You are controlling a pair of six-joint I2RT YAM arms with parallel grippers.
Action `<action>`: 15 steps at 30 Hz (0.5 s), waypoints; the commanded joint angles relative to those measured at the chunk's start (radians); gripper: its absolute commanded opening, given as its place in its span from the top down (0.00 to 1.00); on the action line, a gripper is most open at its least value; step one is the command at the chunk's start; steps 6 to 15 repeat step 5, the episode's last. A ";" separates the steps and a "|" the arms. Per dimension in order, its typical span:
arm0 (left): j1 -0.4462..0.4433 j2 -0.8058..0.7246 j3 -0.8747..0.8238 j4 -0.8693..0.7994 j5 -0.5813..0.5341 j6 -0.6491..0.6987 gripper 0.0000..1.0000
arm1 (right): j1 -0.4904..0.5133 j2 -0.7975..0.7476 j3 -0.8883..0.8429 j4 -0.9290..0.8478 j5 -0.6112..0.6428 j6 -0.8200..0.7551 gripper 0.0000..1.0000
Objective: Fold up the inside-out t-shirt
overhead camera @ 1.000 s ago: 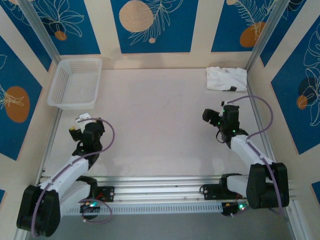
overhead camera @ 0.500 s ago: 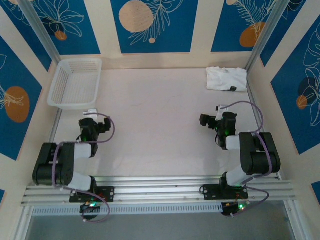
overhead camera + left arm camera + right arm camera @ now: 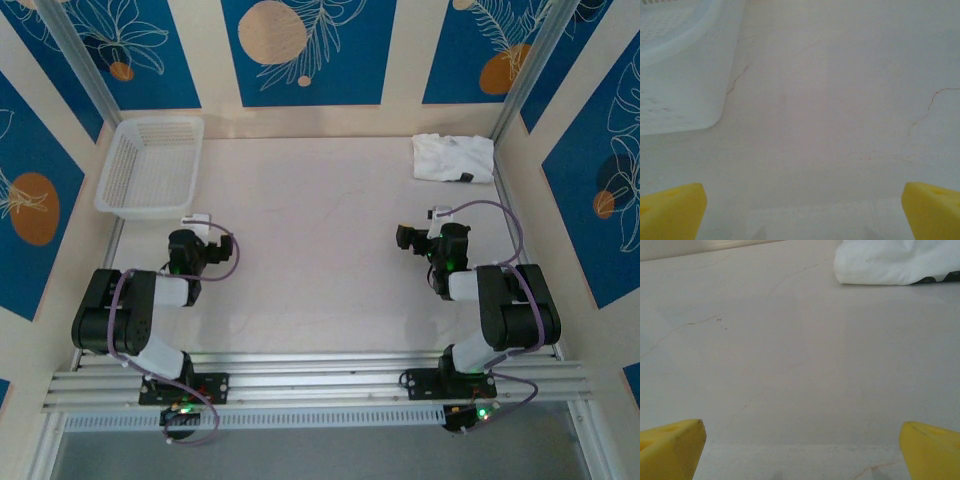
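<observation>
Your right gripper has its jaws wide and empty, low over the bare table. Your left gripper is the same, wide and holding nothing, with the basket ahead on its left. Both arms sit folded back near their bases.

The t-shirt lies at the far right, bunched into a compact wad close to the back wall and corner post, with its dark tag at the near right edge.

My guesses at the risks:
- Long reach into that corner, so you may clip the post or wall.
- Thin cloth in layers, so one pinch likely grabs several and the wad lifts whole.
- The left arm is well apart from the shirt, so a one-sided pull just drags it.
- A left swing may knock the basket.
</observation>
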 commanded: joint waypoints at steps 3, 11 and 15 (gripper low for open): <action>-0.005 -0.010 0.020 0.019 0.029 0.016 0.00 | 0.002 -0.006 0.018 0.033 0.020 -0.026 0.01; -0.005 -0.010 0.021 0.019 0.028 0.016 0.00 | 0.000 -0.007 0.018 0.036 0.019 -0.026 0.01; -0.005 -0.010 0.021 0.019 0.028 0.016 0.00 | 0.000 -0.007 0.018 0.036 0.019 -0.026 0.01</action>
